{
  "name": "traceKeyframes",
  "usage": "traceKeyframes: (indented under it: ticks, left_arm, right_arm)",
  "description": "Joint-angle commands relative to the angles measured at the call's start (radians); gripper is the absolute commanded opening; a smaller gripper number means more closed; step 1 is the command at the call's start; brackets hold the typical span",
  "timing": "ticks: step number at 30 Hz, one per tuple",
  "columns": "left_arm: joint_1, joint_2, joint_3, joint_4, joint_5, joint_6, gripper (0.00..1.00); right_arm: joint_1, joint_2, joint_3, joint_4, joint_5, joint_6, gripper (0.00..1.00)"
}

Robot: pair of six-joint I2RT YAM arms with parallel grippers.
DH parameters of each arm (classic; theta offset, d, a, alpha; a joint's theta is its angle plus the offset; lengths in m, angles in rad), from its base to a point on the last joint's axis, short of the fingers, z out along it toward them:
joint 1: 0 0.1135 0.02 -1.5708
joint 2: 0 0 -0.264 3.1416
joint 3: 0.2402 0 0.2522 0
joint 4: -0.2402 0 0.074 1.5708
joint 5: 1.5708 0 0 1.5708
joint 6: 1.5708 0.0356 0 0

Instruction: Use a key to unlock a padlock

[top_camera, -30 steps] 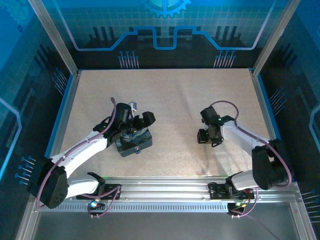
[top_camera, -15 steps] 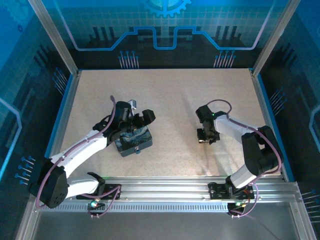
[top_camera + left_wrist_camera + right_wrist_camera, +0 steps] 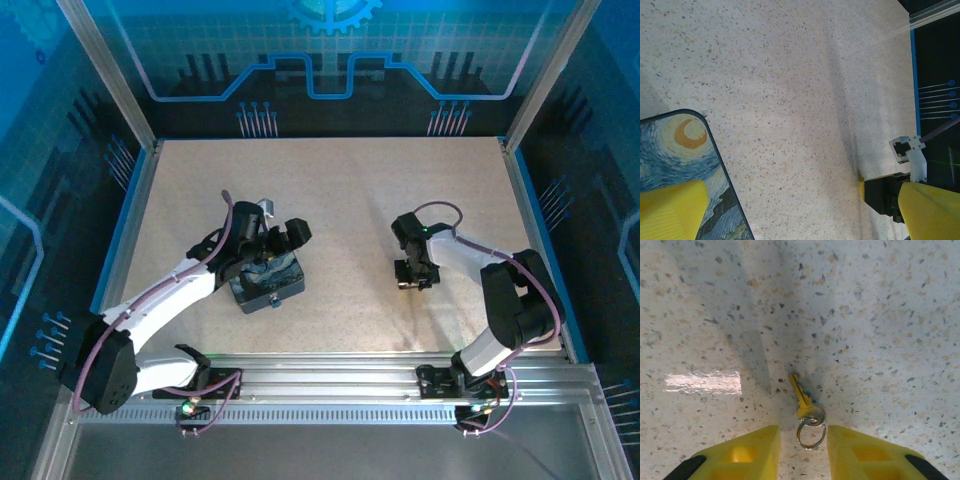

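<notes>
A small brass key [image 3: 803, 398] on a silver ring [image 3: 811, 433] lies flat on the speckled table. My right gripper [image 3: 804, 431] is low over it and open. Its yellow fingers [image 3: 747, 452] stand on either side of the ring with a gap on each side. From above, that gripper [image 3: 415, 282] points down at right of centre. My left gripper [image 3: 268, 250] hangs wide open over the starry-night box [image 3: 268, 282]. A tiny bluish padlock [image 3: 275, 304] sits at the box's near edge. The left wrist view has the box's corner [image 3: 675, 150] under one yellow finger [image 3: 670, 210].
Blue rails [image 3: 120, 230] and metal frame posts border the table on all sides. The arm bases stand on the slotted rail [image 3: 330, 385] at the near edge. Bare tabletop lies between the box and the key.
The right gripper's fingers have come closer together around the key ring, and the right arm's elbow has folded inward. The left arm has barely moved.
</notes>
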Motion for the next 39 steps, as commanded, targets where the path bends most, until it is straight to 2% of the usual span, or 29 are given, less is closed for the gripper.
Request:
traceKeyframes:
  ticks: [1,13,34,39]
  left_arm:
    - [-0.005,0.008,0.034,-0.026,-0.012,0.023,0.99]
    - [-0.005,-0.002,0.036,-0.037,-0.011,0.029,0.99]
    - [-0.004,-0.017,0.044,-0.045,-0.011,0.040,0.99]
    - [-0.002,-0.028,0.046,-0.051,-0.013,0.045,0.99]
  right_arm:
    - [-0.011,0.017,-0.025,-0.014,-0.031,0.017,0.31]
    - [-0.041,0.024,-0.045,0.017,-0.047,0.034,0.26]
    - [-0.031,-0.067,-0.048,0.011,-0.031,0.013,0.00]
    - [-0.024,-0.110,-0.034,0.003,-0.028,0.001,0.00]
